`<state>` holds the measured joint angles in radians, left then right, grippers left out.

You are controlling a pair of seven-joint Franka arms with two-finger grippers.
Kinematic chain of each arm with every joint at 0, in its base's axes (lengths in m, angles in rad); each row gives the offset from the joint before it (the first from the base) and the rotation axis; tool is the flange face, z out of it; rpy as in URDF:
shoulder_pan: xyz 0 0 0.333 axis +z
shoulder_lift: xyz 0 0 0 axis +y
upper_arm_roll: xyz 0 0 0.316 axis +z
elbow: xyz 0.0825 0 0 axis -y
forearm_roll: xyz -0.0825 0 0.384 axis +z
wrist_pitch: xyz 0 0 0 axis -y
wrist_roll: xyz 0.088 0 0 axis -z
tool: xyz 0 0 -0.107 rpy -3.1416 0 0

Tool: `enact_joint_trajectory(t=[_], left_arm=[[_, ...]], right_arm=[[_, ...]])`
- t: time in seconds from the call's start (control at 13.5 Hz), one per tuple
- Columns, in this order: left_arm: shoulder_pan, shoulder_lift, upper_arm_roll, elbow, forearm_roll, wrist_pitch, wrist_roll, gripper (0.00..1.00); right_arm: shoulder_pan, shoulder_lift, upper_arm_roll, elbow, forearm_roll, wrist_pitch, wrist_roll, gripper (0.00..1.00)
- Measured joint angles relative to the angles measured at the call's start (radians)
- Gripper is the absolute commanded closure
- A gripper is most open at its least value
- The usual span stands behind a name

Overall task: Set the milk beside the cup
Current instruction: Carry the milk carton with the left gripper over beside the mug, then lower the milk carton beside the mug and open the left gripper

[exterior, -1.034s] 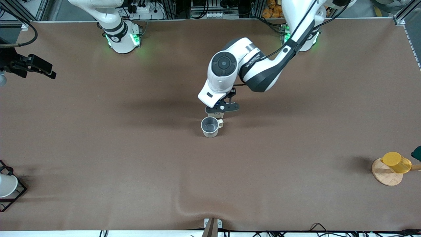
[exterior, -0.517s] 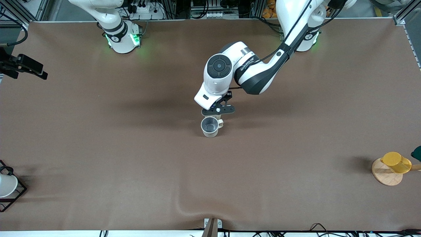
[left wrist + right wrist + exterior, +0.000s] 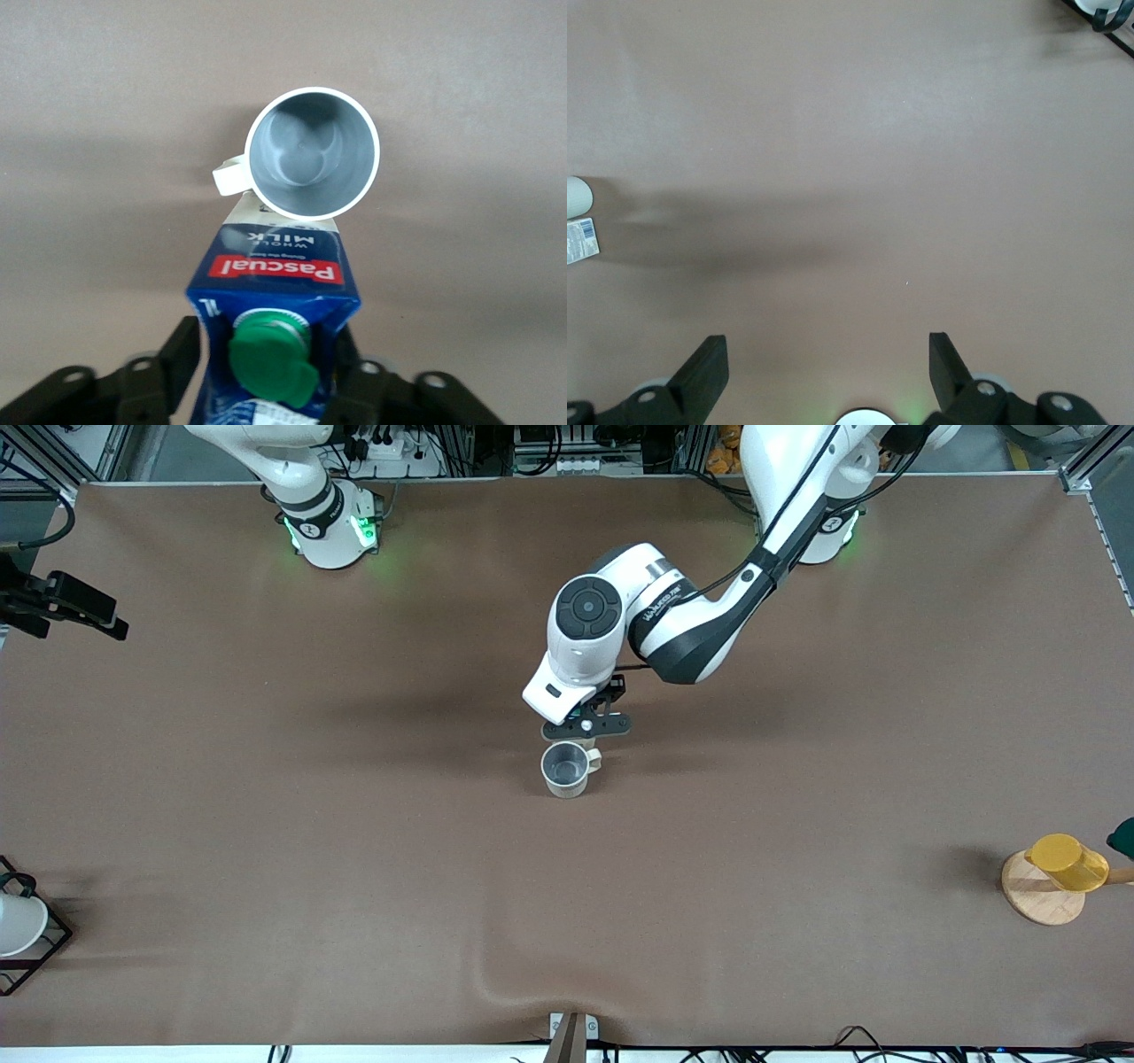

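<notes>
Left gripper (image 3: pixel 266 390) opens around milk (image 3: pixel 273 310) right beside cup (image 3: pixel 312 152); off-line release risks clipping the rim and tipping. Right gripper (image 3: pixel 828 359) waits, fingers spread, over bare table

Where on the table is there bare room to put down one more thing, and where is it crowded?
Crowded only mid-table: the left gripper is around the milk, right beside the cup. Bare cloth lies between the cup and the yellow cup, and between the cup and the wire rack. The right gripper waits over the table's edge.
</notes>
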<state>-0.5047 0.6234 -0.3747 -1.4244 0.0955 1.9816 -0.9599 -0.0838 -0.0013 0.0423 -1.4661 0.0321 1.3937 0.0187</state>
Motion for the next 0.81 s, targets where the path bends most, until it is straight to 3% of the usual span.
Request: enact_joint_trajectory(t=[0.44,0.66,0.81], left_arm=[[0.000,-0.034,0.000,0.035,0.000,-0.018,0.000,0.00],[0.033,-0.146,0.013,0.052,0.006,-0.090,-0.008,0.00],[0.120,-0.250,0.022,0.057,0.015,-0.191,-0.006,0.00]], right_arm=[[0.000,0.000,0.000,-0.001,0.000,-0.001,0.000,0.00],[0.000,0.001,-0.001,-0.003,-0.001,0.001,0.000,0.00],[0.000,0.001,-0.001,-0.006,-0.001,0.004,0.000,0.00]])
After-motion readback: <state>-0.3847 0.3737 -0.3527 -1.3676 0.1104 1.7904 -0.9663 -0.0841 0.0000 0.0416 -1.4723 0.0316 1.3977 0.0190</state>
